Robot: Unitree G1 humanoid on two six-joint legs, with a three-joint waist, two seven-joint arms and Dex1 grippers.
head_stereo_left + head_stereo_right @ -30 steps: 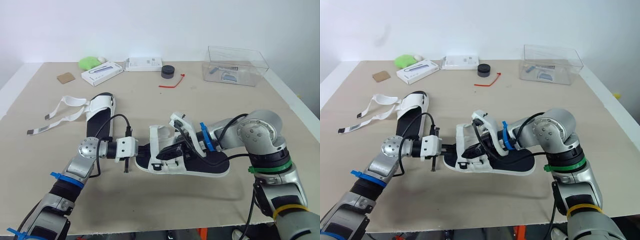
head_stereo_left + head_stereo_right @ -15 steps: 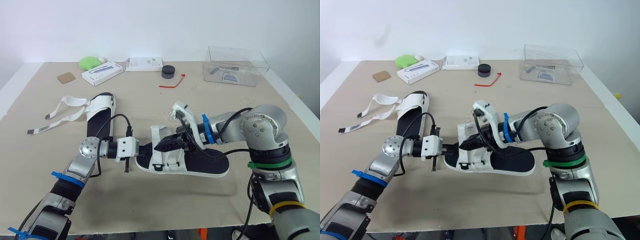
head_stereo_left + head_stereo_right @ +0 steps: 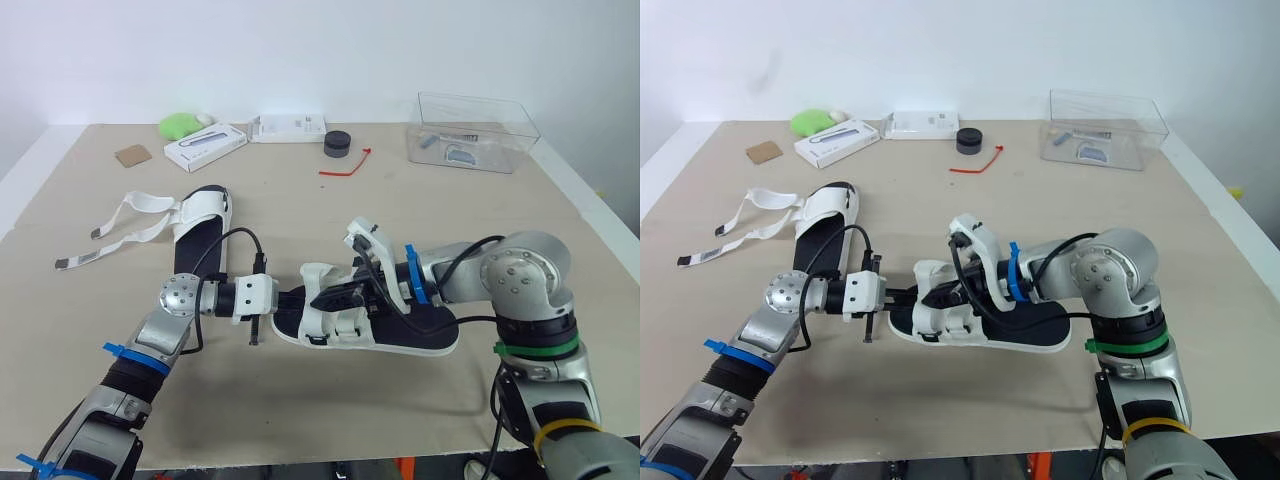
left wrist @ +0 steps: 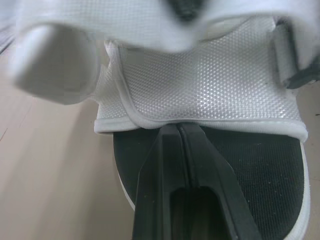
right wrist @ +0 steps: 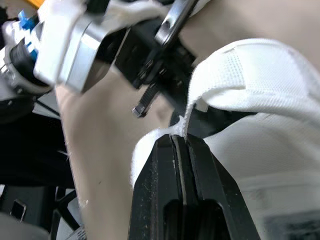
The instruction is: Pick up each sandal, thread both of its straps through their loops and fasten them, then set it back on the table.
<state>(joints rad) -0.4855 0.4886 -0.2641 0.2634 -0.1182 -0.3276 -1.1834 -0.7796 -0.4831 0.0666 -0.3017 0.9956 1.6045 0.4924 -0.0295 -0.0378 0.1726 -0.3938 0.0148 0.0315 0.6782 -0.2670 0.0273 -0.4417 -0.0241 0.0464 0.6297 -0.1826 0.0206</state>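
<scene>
Table (image 3: 420, 215): beige top that carries everything, with the two sandals toward its near half and the loose items along the far edge

Near sandal (image 3: 415, 335): lies flat on the table between the two arms, black footbed up, white mesh upper at the end nearer the left arm

Far sandal (image 3: 200, 225): lies flat toward the robot's left, well apart from the near sandal, its two white straps (image 3: 125, 225) undone and trailing over the table further to the left

Clear box (image 3: 475, 130): at the far right corner, small items inside, too small to tell what

Flat white boxes: one (image 3: 204, 146) at far left of centre, another (image 3: 287, 127) just beyond it near the middle of the far edge

Left claw (image 4: 177, 127): fingers pressed together, lying low over the black footbed, tips touching the hem of the white mesh upper; whether anything sits between them cannot be told

Right claw (image 5: 180, 141): clenched on the strap (image 5: 240, 75), whose white edge rises out from between the fingertips and arches over the footbed

Green lump (image 3: 180, 125): far left, beside the first white box

Black puck (image 3: 337, 145): near the second white box

Red tie (image 3: 345, 166): just in front of the puck

Brown square (image 3: 131, 156): flat, at the far left
</scene>
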